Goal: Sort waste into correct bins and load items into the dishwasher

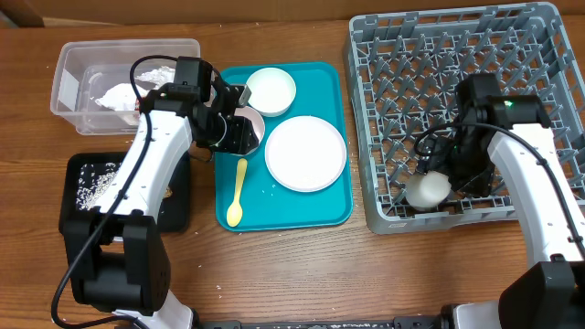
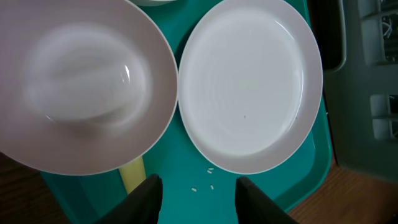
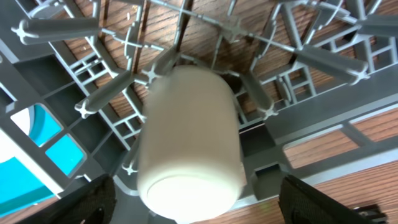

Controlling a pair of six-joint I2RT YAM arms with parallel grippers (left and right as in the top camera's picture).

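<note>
The right gripper gapes wide, empty, over the smooth white cup lying sideways among the pegs at the near edge of the grey plastic rack, while the left gripper, only partly open and empty, hovers over the glossy pink bowl beside the round white plate.

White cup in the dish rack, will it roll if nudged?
Probably only a little: the white cup lies on its rounded side, but the pegs flanking it should stop it. Its smooth wall may slip when gripped.

Glossy white plate, grey plastic rack, seemingly wooden table.
</note>
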